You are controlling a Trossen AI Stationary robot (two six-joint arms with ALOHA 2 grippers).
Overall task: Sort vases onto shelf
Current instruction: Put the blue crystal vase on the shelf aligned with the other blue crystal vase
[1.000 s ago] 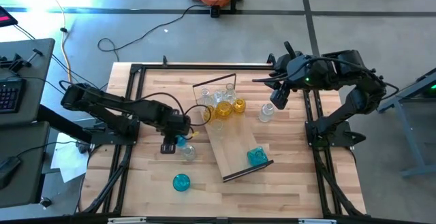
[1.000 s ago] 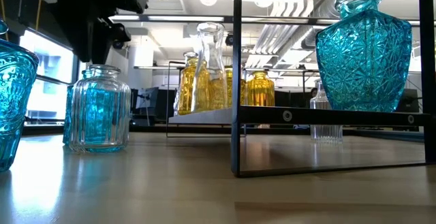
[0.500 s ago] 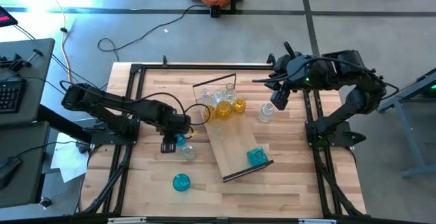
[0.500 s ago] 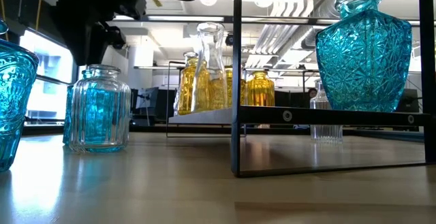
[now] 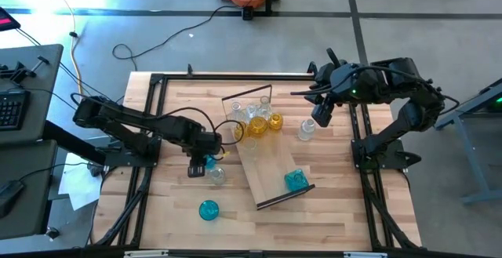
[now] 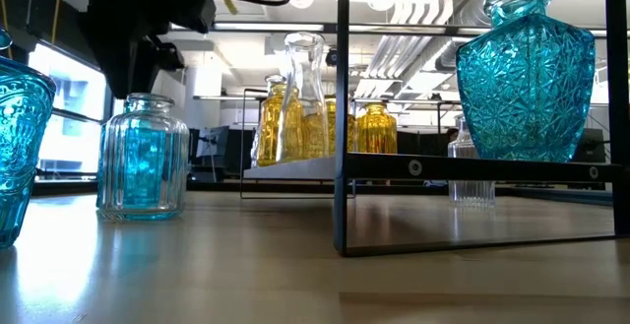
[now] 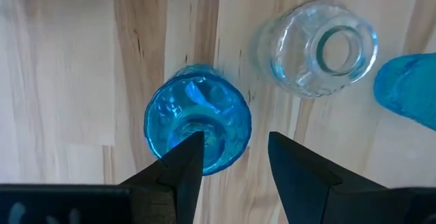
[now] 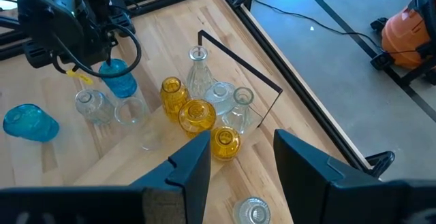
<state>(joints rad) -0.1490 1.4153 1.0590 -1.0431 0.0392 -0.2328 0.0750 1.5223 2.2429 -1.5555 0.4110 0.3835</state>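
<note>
From above, the left tool (image 5: 198,166) hangs parted over a blue glass vase (image 5: 206,162) on the wooden desk (image 5: 337,203), beside the slanted plank shelf (image 5: 271,172). At desk height, a ribbed clear jar (image 6: 144,157) fronts it. The left wrist shows its fingers (image 7: 178,169) unclasped. The right tool (image 8: 235,159) hangs open.

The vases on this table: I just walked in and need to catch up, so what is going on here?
Two robot arms are sorting glass vases onto a wooden shelf lying on the table. The left tool hangs open directly above a small blue vase standing on the tabletop, with a clear vase beside it; nothing is gripped yet. The right tool waits open, raised near the table's far right. Amber vases and clear ones cluster at the shelf's far end, a teal vase stands at its near end, and another teal vase lies off the shelf.
</note>
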